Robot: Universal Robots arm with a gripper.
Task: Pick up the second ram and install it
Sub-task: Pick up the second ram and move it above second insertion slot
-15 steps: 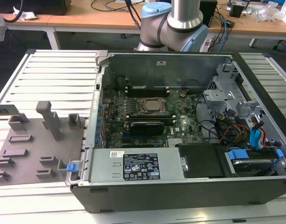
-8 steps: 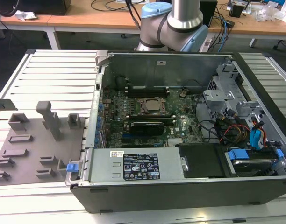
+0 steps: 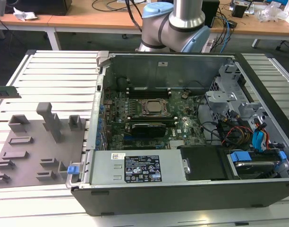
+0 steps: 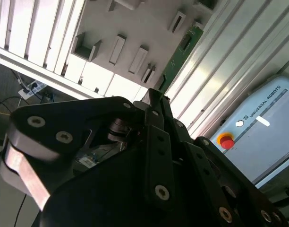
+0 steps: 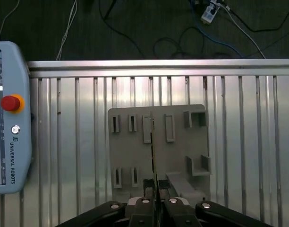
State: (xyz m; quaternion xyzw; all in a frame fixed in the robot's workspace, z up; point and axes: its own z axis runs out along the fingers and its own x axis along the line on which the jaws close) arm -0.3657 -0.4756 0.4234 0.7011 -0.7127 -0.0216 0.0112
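The gripper [image 5: 155, 201] is closed on the second ram [image 5: 153, 151], pinching the strip near its middle between its fingers. In the first wrist view the strip is seen edge-on. In the second wrist view it extends away from the gripper [image 4: 156, 97] as a green board [image 4: 182, 52] with dark chips.

The ram is above the grey fixture plate [image 5: 135, 156] on the slatted aluminium table [image 5: 239, 142] and appears clear of the plate's holders. In the exterior view the ram [image 3: 6, 91] is at the view's left edge, well apart from the open computer case [image 3: 182, 198]. A teach pendant [image 5: 10, 118] lies on the table beside the plate.

Judged step: the pick is complete and the install is not yet done.

Judged requirement: carry the strip across to the motherboard [image 3: 116, 113]. Align it lengthwise with a free memory slot near the processor socket [image 3: 153, 107], then press it down squarely. A tilted entry risks jamming.
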